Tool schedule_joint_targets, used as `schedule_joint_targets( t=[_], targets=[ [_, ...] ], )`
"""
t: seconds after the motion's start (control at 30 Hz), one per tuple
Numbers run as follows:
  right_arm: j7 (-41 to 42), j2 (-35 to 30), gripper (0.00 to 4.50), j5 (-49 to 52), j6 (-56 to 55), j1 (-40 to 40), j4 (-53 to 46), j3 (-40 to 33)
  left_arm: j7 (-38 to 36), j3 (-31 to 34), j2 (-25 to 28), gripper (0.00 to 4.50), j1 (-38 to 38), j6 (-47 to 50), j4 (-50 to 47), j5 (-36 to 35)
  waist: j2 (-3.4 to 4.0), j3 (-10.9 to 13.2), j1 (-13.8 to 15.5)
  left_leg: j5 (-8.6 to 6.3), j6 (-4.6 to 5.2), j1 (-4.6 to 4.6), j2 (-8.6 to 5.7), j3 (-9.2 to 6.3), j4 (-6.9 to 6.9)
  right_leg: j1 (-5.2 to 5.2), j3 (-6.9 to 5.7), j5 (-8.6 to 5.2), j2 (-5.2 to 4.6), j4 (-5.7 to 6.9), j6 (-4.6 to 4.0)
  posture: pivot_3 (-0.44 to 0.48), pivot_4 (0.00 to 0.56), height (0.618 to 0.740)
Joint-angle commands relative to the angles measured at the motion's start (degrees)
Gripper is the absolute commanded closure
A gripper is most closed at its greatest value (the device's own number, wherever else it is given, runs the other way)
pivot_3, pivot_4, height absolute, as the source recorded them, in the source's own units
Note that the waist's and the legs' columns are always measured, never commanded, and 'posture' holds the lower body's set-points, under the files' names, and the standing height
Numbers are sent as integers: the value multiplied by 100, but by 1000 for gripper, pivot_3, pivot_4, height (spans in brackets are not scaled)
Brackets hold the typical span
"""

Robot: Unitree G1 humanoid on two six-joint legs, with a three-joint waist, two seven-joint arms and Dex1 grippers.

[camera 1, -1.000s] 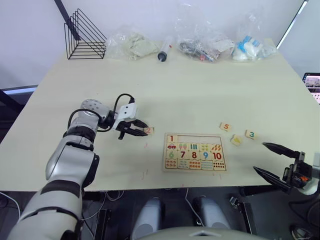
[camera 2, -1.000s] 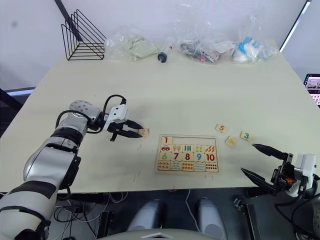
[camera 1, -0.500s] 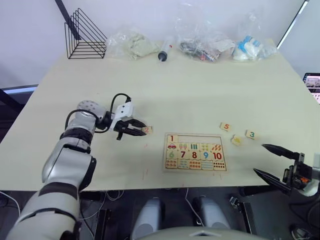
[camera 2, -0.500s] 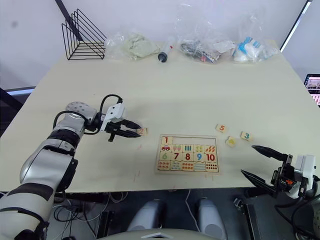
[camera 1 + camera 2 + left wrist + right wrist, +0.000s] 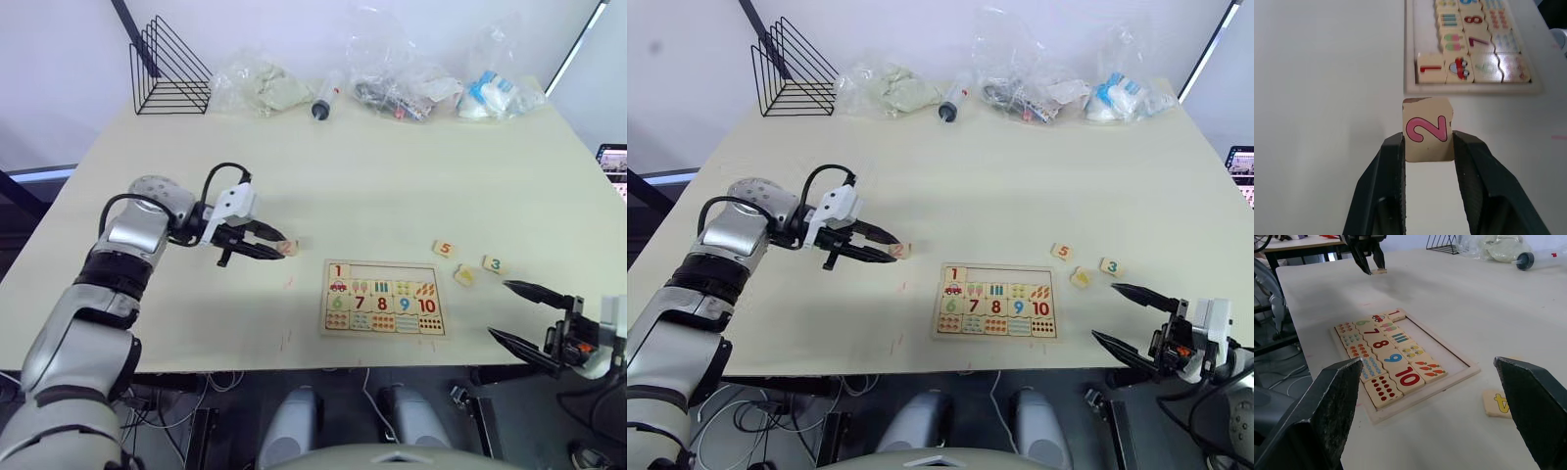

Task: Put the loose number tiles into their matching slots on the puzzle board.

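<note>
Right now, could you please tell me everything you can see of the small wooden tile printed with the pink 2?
The small square light-wood tile with a pink 2 has rounded corners and a slightly chipped-looking upper edge. It sits face up between the two black fingers of the left tool, which press its two opposite sides. It is held above the pale tabletop, to the robot's left of the rectangular wooden puzzle board and apart from it. It no longer rests on the table but is lifted clear of it.

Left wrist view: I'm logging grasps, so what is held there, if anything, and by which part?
The left end effector grips the 2 tile by its two opposite side edges, digit face showing. The right end effector is open, holding nothing.
</note>
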Motion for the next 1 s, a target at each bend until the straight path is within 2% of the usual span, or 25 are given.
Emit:
schedule_joint_targets(
  t=[0.03,0.17,0.37,0.53,0.67,1.0],
  targets=[
    [19,-4,0,17,-74,-37,-28,-49,217,159,59,3585,29,1427,-1546,-198,1,1,1,0,0,-2,0,0,0,0,0,0,0,0,0,0,150,740],
    [-9,-24,0,38,-45,-68,-49,-103,646,7,-87,3585,-17,2033,-2371,225,1,1,-3,0,0,1,0,0,0,0,3,0,0,0,1,0,150,740],
    [-38,-17,0,23,-54,-46,-108,-111,953,-468,-543,3585,-437,2601,-2761,773,0,0,11,1,-1,0,-4,15,5,3,3,0,2,-2,1,0,150,740],
    [-74,13,0,17,-65,1,-167,-100,941,-796,-775,3585,-686,3033,-2805,1136,1,1,-2,1,-1,0,-4,15,4,2,3,0,3,-2,1,0,150,740],
    [-134,61,0,15,-96,82,-234,-106,915,-1227,-1103,3585,-1152,3891,-2686,1372,1,1,10,1,-1,-2,-4,15,4,2,2,-1,4,-2,1,0,150,740],
    [-244,142,0,3,-188,275,-369,-138,723,-1997,-1277,3585,-1530,3955,-2476,2069,4,2,-11,1,0,0,-4,16,2,2,5,-2,4,-2,2,0,150,740]
  ],
)
